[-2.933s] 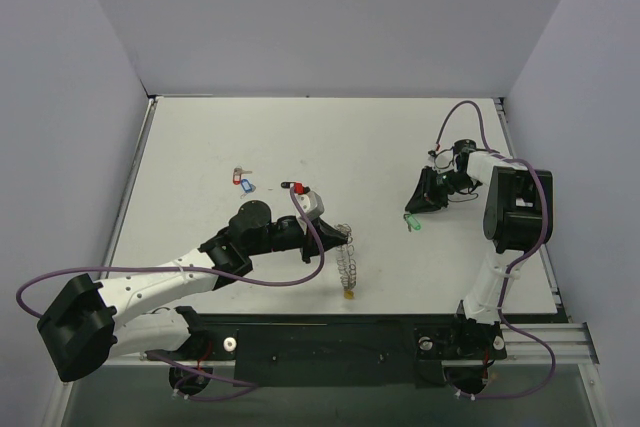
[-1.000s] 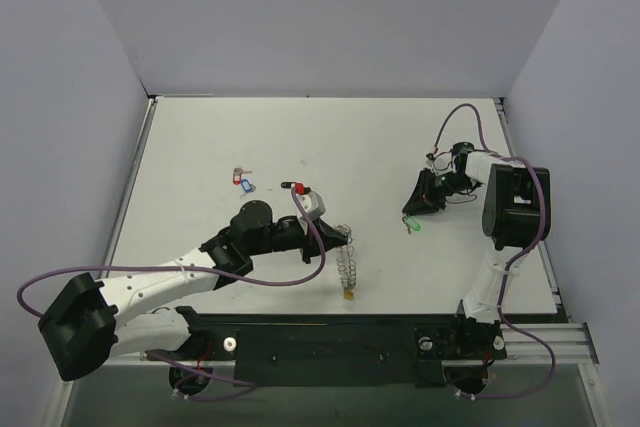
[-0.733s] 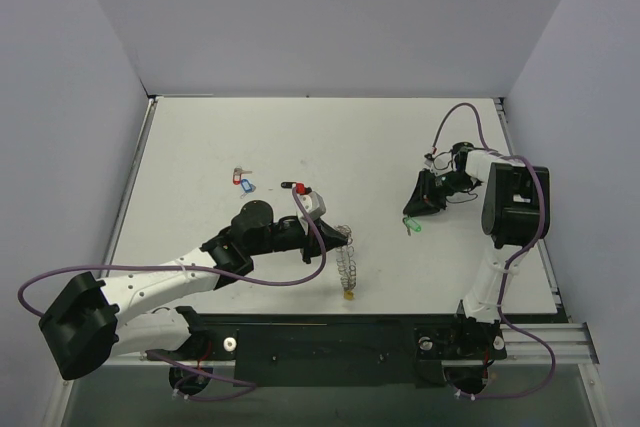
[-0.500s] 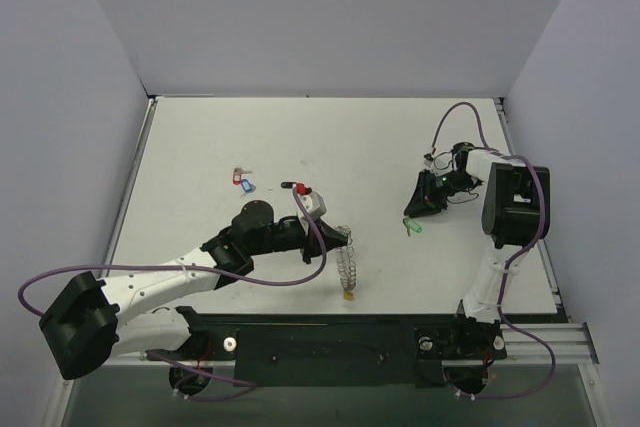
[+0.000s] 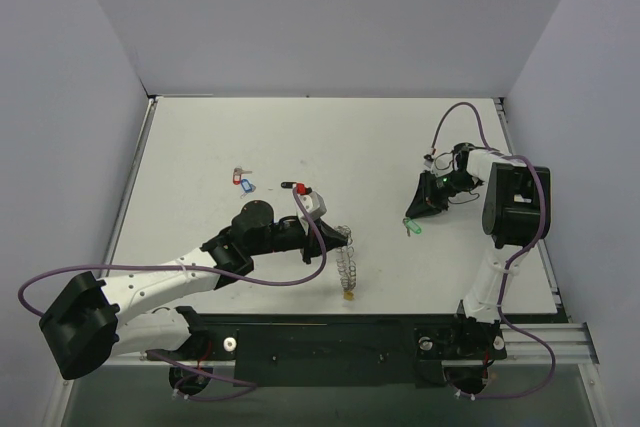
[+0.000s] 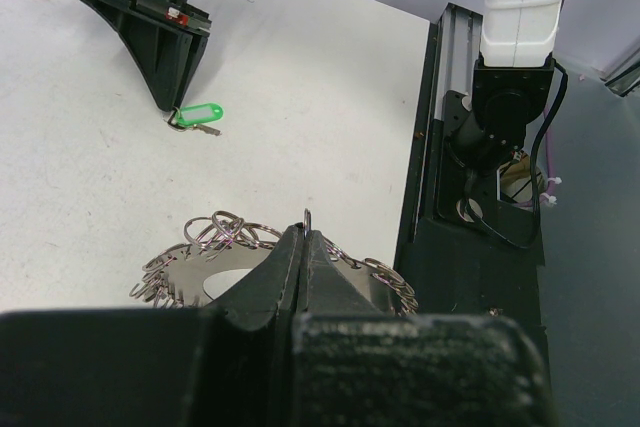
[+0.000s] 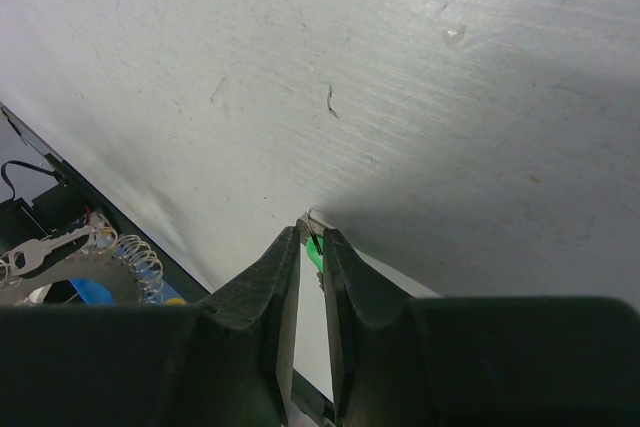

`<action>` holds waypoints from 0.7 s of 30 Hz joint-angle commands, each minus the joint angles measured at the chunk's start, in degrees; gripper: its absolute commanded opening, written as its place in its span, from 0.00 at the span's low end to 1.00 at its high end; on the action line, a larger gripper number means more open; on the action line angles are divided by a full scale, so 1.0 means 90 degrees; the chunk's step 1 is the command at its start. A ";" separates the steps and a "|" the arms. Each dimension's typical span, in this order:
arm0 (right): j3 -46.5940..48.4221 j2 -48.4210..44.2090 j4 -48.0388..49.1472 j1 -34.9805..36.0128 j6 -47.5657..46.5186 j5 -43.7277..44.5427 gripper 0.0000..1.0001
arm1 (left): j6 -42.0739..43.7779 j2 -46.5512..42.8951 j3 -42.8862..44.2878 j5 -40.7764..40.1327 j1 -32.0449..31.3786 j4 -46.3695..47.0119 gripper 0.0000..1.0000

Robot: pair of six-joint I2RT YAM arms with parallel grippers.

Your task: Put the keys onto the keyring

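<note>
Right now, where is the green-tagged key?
In the top view, the green-tagged key lies on the table's right side, at the fingers of the right gripper, well right of the keyring.

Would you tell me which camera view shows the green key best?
The left wrist view: the green key lies whole on the table, tag and blade plain, at the tip of the right gripper. The top view shows only a small green speck; the right wrist view, a green sliver between the fingers.

Green key (image 6: 197,113), silvery keyring (image 6: 185,277), apparently yellow-tagged
</note>
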 commanded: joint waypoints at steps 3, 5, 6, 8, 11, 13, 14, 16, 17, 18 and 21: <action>0.0212 0.0023 -0.0362 0.0054 -0.0142 -0.0253 0.12 | -0.0052 -0.0063 0.0178 0.0031 -0.0024 0.0297 0.00; 0.0222 0.0072 -0.0352 0.0093 -0.0123 -0.0175 0.13 | -0.0052 -0.0053 0.0187 0.0031 -0.0034 0.0297 0.00; 0.0251 0.0072 -0.0342 0.0112 -0.0103 -0.0146 0.13 | -0.0052 -0.0053 0.0187 0.0021 -0.0024 0.0306 0.00; 0.0241 0.0121 -0.0333 0.0142 -0.0064 -0.0077 0.13 | -0.0062 -0.0043 0.0197 0.0021 -0.0024 0.0297 0.00; 0.0241 0.0121 -0.0303 0.0162 -0.0035 0.0021 0.13 | -0.0062 -0.0034 0.0207 0.0031 -0.0024 0.0297 0.00; 0.0251 0.0111 -0.0294 0.0152 -0.0006 0.0021 0.13 | -0.0062 -0.0033 0.0197 0.0011 -0.0034 0.0297 0.00; 0.0241 0.0111 -0.0284 0.0171 -0.0015 0.0011 0.12 | -0.0072 -0.0024 0.0207 0.0011 -0.0024 0.0297 0.00; 0.0241 0.0121 -0.0293 0.0191 0.0004 0.0079 0.13 | -0.0062 -0.0024 0.0197 0.0021 -0.0024 0.0297 0.00; 0.0241 0.0121 -0.0294 0.0200 0.0004 0.0166 0.12 | -0.0062 -0.0024 0.0216 0.0021 -0.0034 0.0297 0.00; 0.0231 0.0130 -0.0294 0.0201 0.0004 0.0167 0.12 | -0.0062 -0.0033 0.0217 0.0021 -0.0024 0.0297 0.00; 0.0241 0.0111 -0.0303 0.0210 0.0004 0.0196 0.12 | -0.0062 -0.0024 0.0197 0.0021 -0.0024 0.0287 0.00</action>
